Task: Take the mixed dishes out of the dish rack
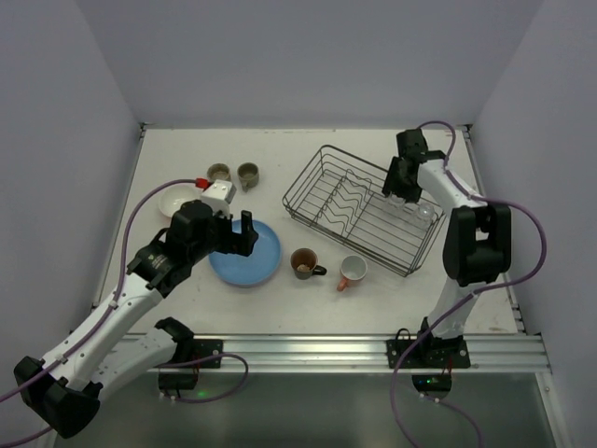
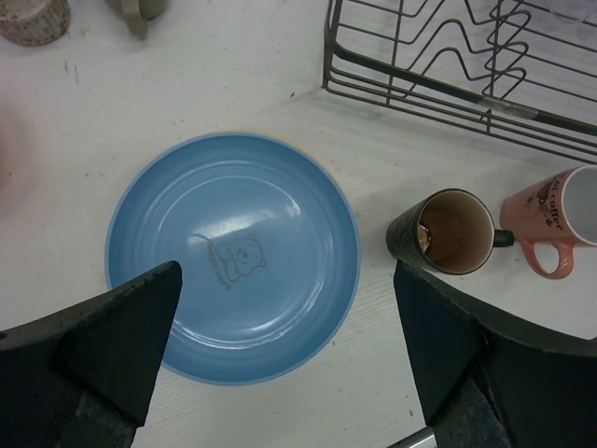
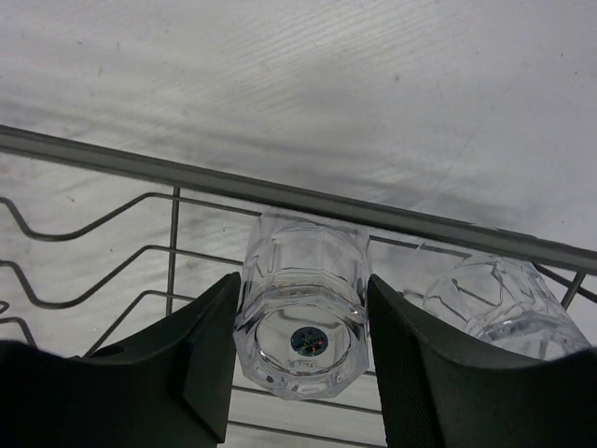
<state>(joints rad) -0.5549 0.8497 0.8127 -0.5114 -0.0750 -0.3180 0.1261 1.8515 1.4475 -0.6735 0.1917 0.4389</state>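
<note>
The black wire dish rack (image 1: 300, 177) stands at the back right of the table. Two clear glasses stand upside down in its far right end. My right gripper (image 1: 403, 187) reaches into the rack, and its fingers (image 3: 210, 364) press both sides of one glass (image 3: 300, 308). The second glass (image 3: 499, 299) stands just to its right. My left gripper (image 1: 241, 235) is open and empty, hovering over a light blue plate (image 2: 233, 252) that lies flat on the table. The rack's near corner (image 2: 438, 65) shows in the left wrist view.
A brown mug (image 1: 303, 263) and a pink mug (image 1: 353, 271) stand in front of the rack. Two olive-brown cups (image 1: 219, 173) (image 1: 248, 174) and a bowl with a white inside (image 1: 175, 199) sit at the back left. Walls close in the table's sides.
</note>
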